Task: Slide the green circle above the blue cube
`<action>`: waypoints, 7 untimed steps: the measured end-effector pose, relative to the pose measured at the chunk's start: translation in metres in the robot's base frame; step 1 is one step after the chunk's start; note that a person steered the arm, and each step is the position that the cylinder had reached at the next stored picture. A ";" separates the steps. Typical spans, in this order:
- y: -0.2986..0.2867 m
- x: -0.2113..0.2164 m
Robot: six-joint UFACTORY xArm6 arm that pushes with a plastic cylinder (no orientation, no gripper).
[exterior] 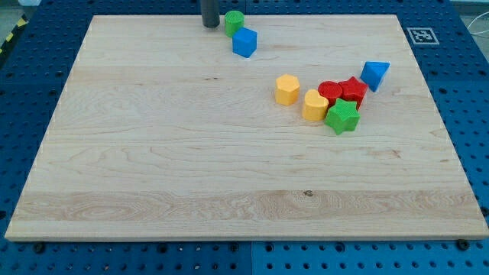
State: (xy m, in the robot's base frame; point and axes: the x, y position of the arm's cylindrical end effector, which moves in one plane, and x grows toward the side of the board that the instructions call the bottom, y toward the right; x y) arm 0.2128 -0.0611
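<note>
The green circle [234, 22] sits near the view's top edge of the wooden board [153, 153]. It touches the blue cube [244, 42], which lies just below and to its right. My tip [210, 24] is the lower end of the dark rod, close beside the green circle on its left. The tip does not touch the circle.
A cluster lies at the view's right: a yellow hexagon [287, 88], a yellow heart [314, 105], a red circle [330, 91], a red star [354, 91], a green star [341, 117] and a blue triangle [374, 74].
</note>
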 end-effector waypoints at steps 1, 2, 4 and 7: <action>0.007 0.000; 0.013 0.000; 0.024 -0.006; 0.024 -0.019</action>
